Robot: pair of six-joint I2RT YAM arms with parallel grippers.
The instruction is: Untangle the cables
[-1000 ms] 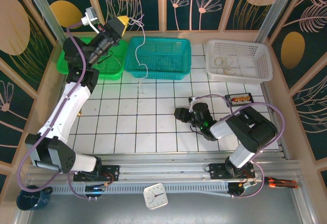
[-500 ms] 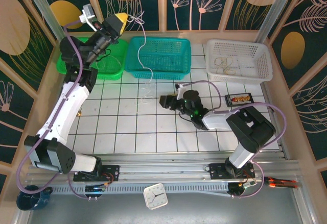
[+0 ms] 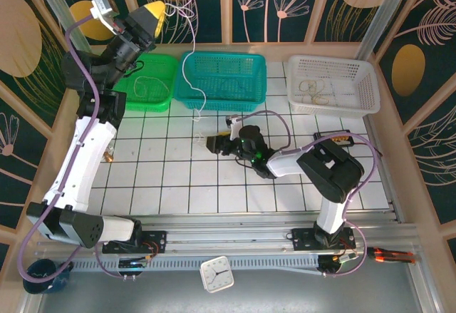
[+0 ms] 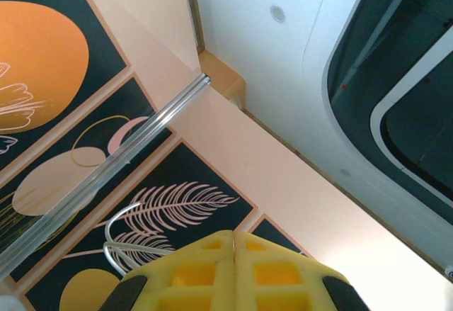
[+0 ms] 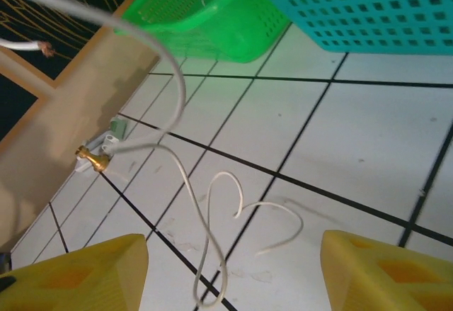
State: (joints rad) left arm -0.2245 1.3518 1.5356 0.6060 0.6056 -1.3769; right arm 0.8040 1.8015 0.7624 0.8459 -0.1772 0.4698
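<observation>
A thin pale cable (image 3: 188,70) hangs from my left gripper (image 3: 161,10), which is raised high at the back left and shut on the cable's upper end. In the left wrist view the yellow fingers (image 4: 195,272) press together and a bit of pale wire (image 4: 113,244) loops beside them. The cable's lower end hangs in loose curls (image 5: 212,240) above the white tiles. My right gripper (image 3: 212,144) sits low over the tiles by that end. It is open (image 5: 232,247), with the curls hanging between its fingers, untouched.
A green basket (image 3: 162,98) with a wire loop, a teal basket (image 3: 224,103) and a white basket (image 3: 333,106) holding tan loops line the back. A small black box (image 3: 333,136) lies at the right. A brass fitting (image 5: 94,159) sits by the left wall.
My right gripper has moved left across the tiles to the cable's lower end and opened wider. My left gripper has lifted the cable higher and further left.
</observation>
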